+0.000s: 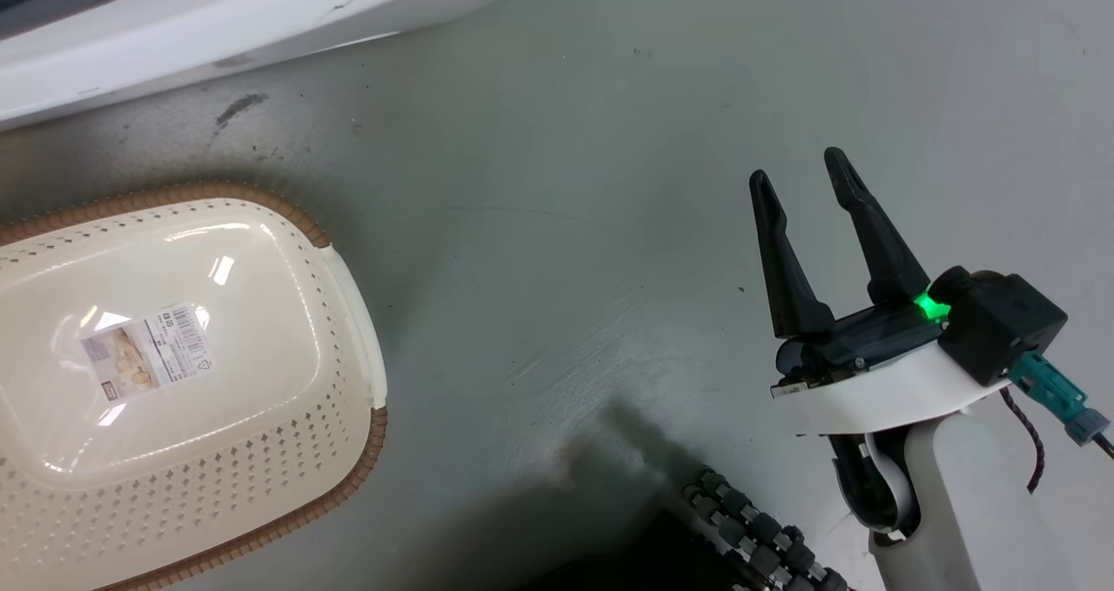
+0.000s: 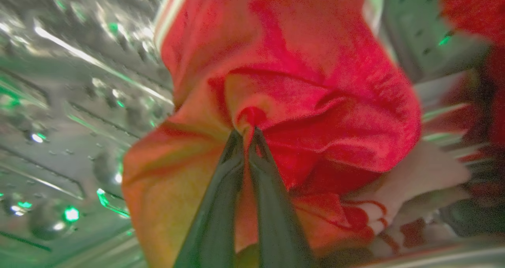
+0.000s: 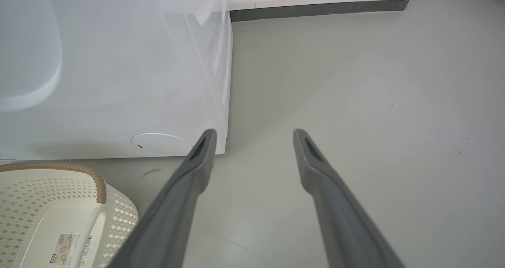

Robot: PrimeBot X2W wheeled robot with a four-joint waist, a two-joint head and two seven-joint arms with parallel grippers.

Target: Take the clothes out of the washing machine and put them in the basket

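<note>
In the left wrist view my left gripper [image 2: 246,132] is shut on a fold of the red clothes [image 2: 315,94], inside the perforated steel drum [image 2: 71,114] of the washing machine. White ribbed trim [image 2: 414,181] shows at the garment's lower right. More red fabric [image 2: 473,7] lies at the upper right. The basket [image 1: 287,417] sits on the floor at the head view's left, with nothing in it but a label [image 1: 148,347]. My right gripper [image 1: 801,169] hangs open over bare floor to the basket's right. The washing machine's white front [image 3: 110,82] and the basket [image 3: 118,216] show in the right wrist view.
The machine's white lower edge [image 1: 218,34] runs along the head view's top left. Grey floor [image 1: 566,225] lies between basket and right gripper. A black ribbed part of my base [image 1: 757,530] sits at the bottom. A dark grey skirting board [image 3: 315,1] bounds the floor far off.
</note>
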